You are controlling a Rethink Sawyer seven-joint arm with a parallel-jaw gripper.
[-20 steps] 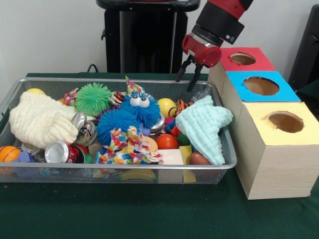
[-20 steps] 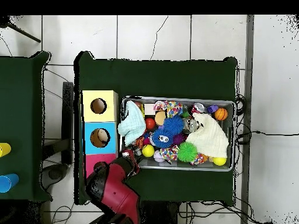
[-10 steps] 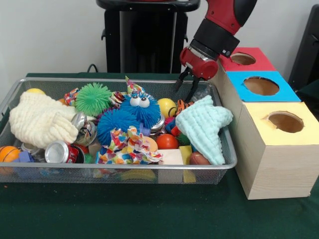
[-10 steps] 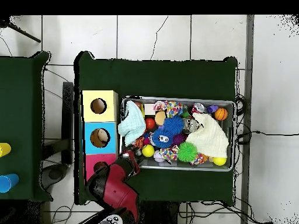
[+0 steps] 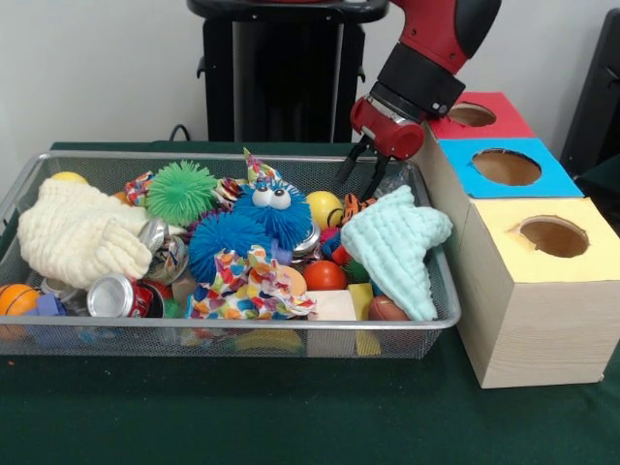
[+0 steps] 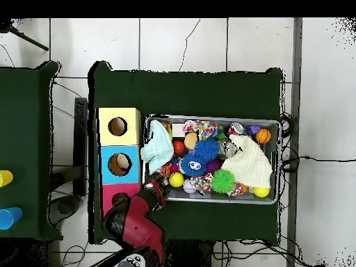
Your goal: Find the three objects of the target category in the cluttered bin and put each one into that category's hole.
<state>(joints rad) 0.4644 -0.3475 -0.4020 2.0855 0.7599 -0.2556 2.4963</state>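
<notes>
Gripper (image 5: 360, 178), fingers spread and empty, poised over wire bin (image 5: 441, 291) rim beside red-topped box (image 5: 484, 126).

No legible text, label, brand, number or sign is found in either view. The crushed cans (image 5: 121, 295) lying in the wire bin (image 5: 441, 320) carry red and silver printing, but no letters on them can be made out. The three-hole box (image 5: 531, 291) beside the bin bears only plain red, blue and yellow top panels, with no markings.
</notes>
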